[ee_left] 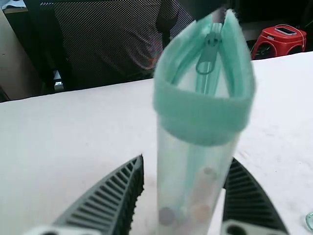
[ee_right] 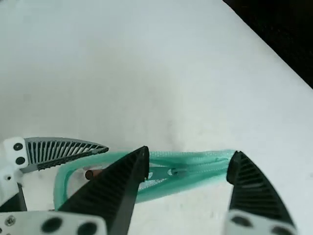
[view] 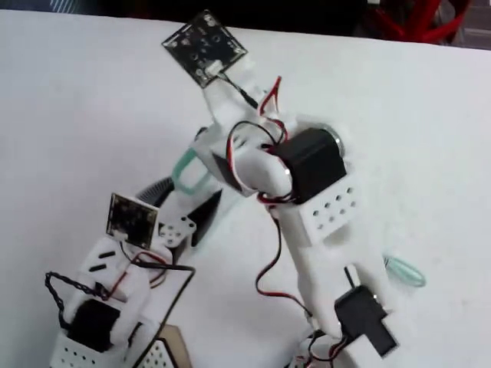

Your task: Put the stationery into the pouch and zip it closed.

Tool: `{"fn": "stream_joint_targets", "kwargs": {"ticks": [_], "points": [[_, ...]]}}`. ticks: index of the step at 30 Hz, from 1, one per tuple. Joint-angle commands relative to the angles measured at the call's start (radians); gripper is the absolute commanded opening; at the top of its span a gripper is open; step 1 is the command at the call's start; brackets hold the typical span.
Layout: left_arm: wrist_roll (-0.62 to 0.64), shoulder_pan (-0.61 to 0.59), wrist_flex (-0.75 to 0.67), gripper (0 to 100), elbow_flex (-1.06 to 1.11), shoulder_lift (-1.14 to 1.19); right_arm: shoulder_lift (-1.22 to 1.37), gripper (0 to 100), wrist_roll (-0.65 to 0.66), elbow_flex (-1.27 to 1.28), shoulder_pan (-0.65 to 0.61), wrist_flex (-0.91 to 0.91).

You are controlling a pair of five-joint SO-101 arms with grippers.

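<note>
Table (view: 77, 115): white, under both arms and the pouch.
Left gripper (ee_left: 186, 161): fingers apart, flanking the pouch's near end; a sliver of table shows on one side, so it is probably not pinching firmly.
Risk: if the slider is tugged while that end sits loose, the soft pouch could drag or topple instead of zipping.
Pouch (ee_left: 200, 112): clear with teal trim, standing on edge, zip upward.
Stationery (ee_left: 198, 193): stick-shaped pieces inside, at the near end.
Zip pull (ee_left: 208, 56): at the far end; cannot tell whether the track is sealed.
Right gripper (ee_right: 190, 152): fingers spread, straddling the zip line.
</note>
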Motion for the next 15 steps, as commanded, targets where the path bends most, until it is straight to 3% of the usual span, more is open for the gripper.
{"fn": "stream_joint_targets", "kwargs": {"ticks": [1, 10, 15], "points": [[-0.008, -0.004, -0.028, 26, -0.017, -0.01, -0.071, 23.8, 0.061, 0.044, -0.024, 0.005], [-0.006, 0.001, -0.029, 26, -0.017, -0.01, -0.15, 20.4, 0.126, 0.239, -0.021, 0.002], [-0.005, -0.002, -0.029, 26, -0.017, -0.01, -0.073, 20.4, 0.13, 0.152, -0.004, 0.002]]}}
